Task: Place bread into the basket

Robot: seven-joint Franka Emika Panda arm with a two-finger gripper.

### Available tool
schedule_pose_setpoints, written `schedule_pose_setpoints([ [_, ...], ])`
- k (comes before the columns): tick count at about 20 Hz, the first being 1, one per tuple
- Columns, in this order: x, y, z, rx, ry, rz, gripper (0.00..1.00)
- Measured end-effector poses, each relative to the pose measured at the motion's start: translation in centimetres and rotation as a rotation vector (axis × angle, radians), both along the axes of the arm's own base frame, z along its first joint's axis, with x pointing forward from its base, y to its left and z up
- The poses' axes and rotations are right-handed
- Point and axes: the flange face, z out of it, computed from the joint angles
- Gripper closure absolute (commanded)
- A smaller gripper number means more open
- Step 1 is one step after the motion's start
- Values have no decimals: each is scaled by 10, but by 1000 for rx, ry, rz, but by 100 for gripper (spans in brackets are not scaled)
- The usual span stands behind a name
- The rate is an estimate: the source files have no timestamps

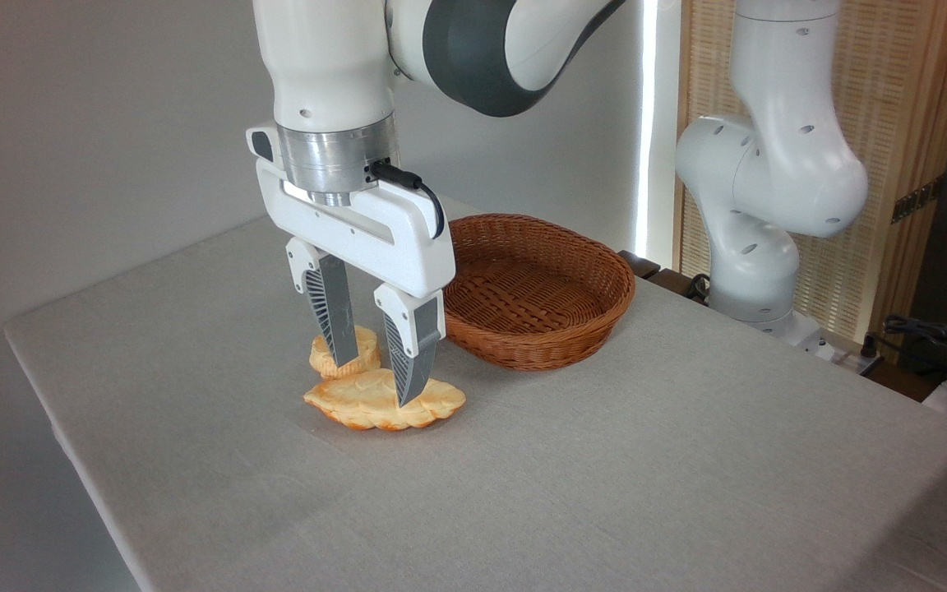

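The bread (375,401) is seen flat on the surface (605,460) beneath the spread end effector (375,380), whose fingers are well above it, with the bun (362,349) just behind and the basket (556,329) near on the right.

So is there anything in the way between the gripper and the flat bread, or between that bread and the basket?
Nothing visible. The gripper is open right over the bread, both fingers well above it. The small bun sits behind it, off the path. The table between bread and basket is bare.
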Motion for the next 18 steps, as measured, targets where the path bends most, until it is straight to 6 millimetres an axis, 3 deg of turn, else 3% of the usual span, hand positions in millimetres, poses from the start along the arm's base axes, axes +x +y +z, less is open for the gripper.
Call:
schedule_pose_setpoints([
  [18, 0, -3, 1, -34, -3, -23, 0],
])
